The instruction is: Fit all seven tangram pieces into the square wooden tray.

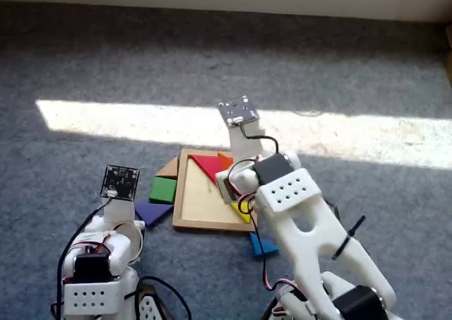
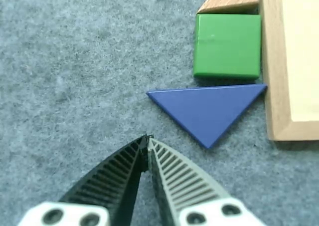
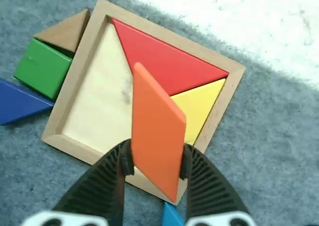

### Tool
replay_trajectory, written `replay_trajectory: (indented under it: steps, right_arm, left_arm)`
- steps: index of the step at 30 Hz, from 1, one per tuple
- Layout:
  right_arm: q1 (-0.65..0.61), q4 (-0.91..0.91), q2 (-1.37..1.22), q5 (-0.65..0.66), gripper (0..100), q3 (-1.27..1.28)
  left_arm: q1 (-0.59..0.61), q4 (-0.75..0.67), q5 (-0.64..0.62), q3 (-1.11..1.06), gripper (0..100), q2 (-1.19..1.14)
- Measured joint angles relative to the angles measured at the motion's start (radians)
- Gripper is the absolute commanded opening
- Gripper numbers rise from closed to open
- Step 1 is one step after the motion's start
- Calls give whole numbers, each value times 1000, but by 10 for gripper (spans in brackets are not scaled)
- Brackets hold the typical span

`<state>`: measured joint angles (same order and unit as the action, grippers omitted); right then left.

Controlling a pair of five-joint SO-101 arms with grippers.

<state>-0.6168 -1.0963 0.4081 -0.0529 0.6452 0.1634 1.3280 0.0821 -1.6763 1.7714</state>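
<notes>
- The right tool [image 3: 155,161] grips the orange parallelogram [image 3: 157,136] by its two long edges, one finger on each side. The piece is held above the tray [image 3: 75,71].
- In the right wrist view the parallelogram overlaps the bare tray floor and part of the yellow triangle [image 3: 202,109]. It touches neither.
- The square wooden tray [image 1: 212,225] lies on the grey tabletop [image 1: 85,66], between the two arms and just ahead of them.
- Two pieces lie flat in the tray. The red triangle [image 3: 164,61] fills the far side, and the yellow triangle sits against it in the right-hand corner. The rest of the floor is bare wood.
- Three pieces lie outside, along the tray's left rim. The wood-coloured triangle [image 2: 232,0] is farthest and the green square [image 2: 228,46] is just beside it. The dark blue triangle [image 2: 209,111] is nearest the left arm, with one tip at the rim.
- The light blue piece [image 1: 263,246] lies on the tabletop just off the tray's near right corner, partly hidden under the right arm.
- The left tool [image 2: 148,140] has its fingers pressed together and holds nothing. Its tips point at the dark blue triangle, close to it but apart.
- A strip of sunlight [image 1: 106,119] crosses the tabletop beyond the tray.
</notes>
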Motion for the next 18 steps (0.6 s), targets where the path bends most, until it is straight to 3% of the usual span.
replay_trajectory:
  steps: [8,18]
  right_arm:
    - [-126,0,-301,0,12,-201]
    - [-166,0,-572,-152,17,-387]
  left_arm:
    - [0,0,0,0,7,0]
    - [0,0,0,0,7,0]
